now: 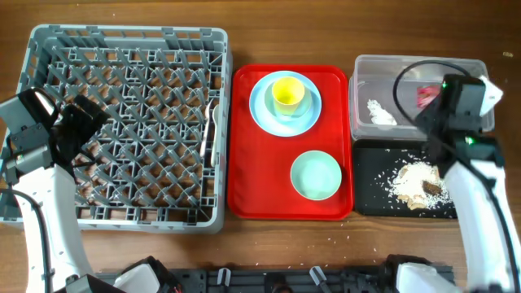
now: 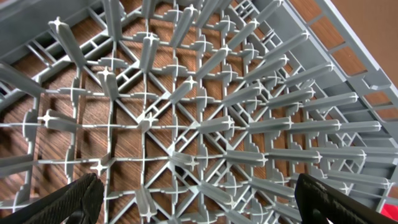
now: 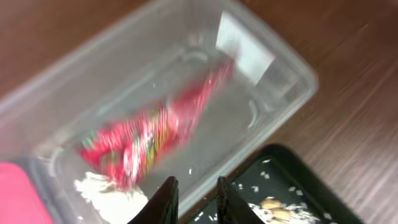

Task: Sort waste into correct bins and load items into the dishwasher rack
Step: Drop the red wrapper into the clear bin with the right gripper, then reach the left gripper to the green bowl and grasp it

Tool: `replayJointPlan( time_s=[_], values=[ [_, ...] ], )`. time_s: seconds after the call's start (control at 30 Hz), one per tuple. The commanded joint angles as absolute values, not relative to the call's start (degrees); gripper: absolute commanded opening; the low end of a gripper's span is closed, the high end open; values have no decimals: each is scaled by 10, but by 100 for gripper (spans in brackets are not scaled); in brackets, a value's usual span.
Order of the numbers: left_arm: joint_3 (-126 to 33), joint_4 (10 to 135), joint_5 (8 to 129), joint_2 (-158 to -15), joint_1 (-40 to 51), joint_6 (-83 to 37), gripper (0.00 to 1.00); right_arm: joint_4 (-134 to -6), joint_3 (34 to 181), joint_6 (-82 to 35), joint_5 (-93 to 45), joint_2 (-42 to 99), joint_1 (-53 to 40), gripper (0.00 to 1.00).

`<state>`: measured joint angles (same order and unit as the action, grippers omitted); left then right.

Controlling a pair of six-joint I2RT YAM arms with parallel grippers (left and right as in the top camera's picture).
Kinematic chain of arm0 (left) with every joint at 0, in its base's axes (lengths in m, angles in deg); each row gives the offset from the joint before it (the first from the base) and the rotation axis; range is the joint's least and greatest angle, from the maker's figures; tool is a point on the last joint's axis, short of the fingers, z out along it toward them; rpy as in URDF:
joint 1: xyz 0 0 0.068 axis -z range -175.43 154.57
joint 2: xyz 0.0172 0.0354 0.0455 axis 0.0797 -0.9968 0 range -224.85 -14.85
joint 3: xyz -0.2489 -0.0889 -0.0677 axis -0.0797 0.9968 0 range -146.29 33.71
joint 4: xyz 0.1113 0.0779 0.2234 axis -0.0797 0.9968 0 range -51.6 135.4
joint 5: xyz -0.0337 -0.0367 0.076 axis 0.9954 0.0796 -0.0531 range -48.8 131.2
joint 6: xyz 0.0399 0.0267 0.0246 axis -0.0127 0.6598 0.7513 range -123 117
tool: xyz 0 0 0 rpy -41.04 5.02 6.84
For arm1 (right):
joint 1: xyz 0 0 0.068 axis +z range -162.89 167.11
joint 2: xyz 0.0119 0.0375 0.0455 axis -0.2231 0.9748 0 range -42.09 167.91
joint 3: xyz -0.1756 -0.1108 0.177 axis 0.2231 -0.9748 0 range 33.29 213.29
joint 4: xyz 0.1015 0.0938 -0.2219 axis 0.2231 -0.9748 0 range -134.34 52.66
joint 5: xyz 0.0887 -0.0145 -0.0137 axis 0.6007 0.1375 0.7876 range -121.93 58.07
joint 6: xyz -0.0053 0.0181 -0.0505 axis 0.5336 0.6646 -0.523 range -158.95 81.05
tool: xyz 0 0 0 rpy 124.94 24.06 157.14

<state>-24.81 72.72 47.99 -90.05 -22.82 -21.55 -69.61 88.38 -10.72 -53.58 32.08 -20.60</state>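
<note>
R pincer (image 3: 197,200) slightly parted, empty; wrapper (image 3: 149,134) in tub (image 3: 280,81) just ahead. L pincer (image 2: 199,190) wide apart over rack (image 2: 186,112). Likely next: bowl (image 1: 316,174), left of R pincer, nearer R arm.

Overhead straight down, left wrist near rack (image 2: 147,119), right wrist near tub (image 3: 249,118)

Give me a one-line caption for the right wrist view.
Right gripper, narrowly open, over the clear tub holding red wrapper and white napkin; black tray alongside.
</note>
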Motion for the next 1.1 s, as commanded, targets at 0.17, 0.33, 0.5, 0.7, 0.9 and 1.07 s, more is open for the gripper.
replayJointPlan(
  time_s=[0.17,0.33,0.5,0.7,0.9,1.07],
  values=[
    [-256,725,482,-900,-231,-216,100,-677,895,-165,-451,359,-220,81],
    [-256,725,482,-900,-231,-216,100,-685,895,-179,-439,270,-220,100],
    [-256,725,482,-900,-231,-216,100,-683,895,-178,-393,229,-220,100],
    [-256,725,482,-900,-231,-216,100,-683,895,-178,-393,260,-220,100],
    [-256,725,482,-900,-231,-216,100,-683,895,-178,-393,293,-220,100],
    [-256,725,482,-900,-231,-216,100,-682,895,-178,-393,316,-220,100]
  ],
)
